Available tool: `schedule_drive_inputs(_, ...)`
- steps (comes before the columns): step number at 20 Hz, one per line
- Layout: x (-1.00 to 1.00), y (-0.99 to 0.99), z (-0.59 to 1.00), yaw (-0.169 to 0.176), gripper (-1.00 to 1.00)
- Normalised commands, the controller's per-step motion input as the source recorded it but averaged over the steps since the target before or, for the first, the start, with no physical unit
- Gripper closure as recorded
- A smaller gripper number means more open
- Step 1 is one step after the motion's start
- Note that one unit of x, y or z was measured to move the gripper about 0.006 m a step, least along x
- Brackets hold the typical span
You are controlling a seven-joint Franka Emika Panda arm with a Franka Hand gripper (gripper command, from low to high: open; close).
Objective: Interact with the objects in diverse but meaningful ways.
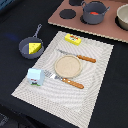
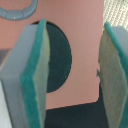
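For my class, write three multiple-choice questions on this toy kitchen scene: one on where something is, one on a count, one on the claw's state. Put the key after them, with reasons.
1. Where does the cheese wedge lie?
A. on the plate
B. in the frying pan
C. on the stove board

2. How many wooden-handled utensils lie on the placemat?
A. two
B. four
C. none

3. How does the claw stand in the wrist view?
A. shut on the cheese
B. shut on nothing
C. open, with nothing held

Key: 1 B, the wedge sits inside the pan's rim. 2 A, a knife and a fork flank the plate. 3 C, its pads stand apart with only the board behind.
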Motion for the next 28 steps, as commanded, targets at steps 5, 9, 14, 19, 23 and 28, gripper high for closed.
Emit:
schedule_drive_inputs(5,0.29,0.53,0.11,0.000,-1.00)
schedule_drive_inputs(9,0.57,0.69,0.32,0.000,-1.00)
schedule_drive_inputs(14,0.75,0.76,0.33,-0.012,-1.00)
schedule_drive_inputs(19,0.77,0.58,0.14,-0.026,-1.00)
schedule_drive_inputs(23,0.62,0.23,0.00,-0.021,-1.00)
schedule_drive_inputs(28,0.28,0.11,-0.08,-0.016,-1.00)
